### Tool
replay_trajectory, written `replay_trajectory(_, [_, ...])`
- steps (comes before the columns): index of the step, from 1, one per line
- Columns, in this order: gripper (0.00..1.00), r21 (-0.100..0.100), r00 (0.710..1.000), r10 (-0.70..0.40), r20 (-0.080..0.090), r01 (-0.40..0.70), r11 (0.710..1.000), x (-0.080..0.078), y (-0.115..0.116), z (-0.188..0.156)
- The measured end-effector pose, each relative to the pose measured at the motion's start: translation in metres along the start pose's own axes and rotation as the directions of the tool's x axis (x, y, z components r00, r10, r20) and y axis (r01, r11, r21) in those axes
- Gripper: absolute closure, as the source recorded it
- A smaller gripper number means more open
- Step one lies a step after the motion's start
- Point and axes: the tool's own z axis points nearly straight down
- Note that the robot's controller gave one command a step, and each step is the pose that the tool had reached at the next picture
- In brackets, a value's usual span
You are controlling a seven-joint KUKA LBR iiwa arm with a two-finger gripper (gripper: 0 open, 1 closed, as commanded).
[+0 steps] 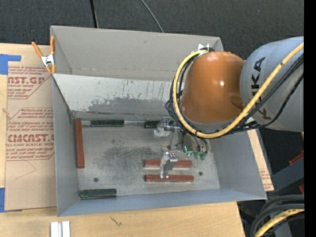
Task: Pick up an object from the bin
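My gripper (166,167) hangs low over the right half of the bin floor, below the orange cover. Directly under it lie two red-brown flat bars side by side. The farther bar (181,164) runs left to right and is partly hidden by the gripper. The nearer bar (173,178) lies just in front of it. The gripper's tip sits between the two bars, and I cannot tell whether it touches either one.
A third red-brown bar (79,143) lies along the left wall. A dark green stick (106,123) and a short dark piece (152,125) rest by the back wall. Another dark green stick (98,194) lies at the front left corner.
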Motion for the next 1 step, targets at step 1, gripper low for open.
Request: replay_trajectory(1, [0.00,0.000,0.998,-0.057,0.007,0.057,0.998,-0.0096,-0.0267,0.0565])
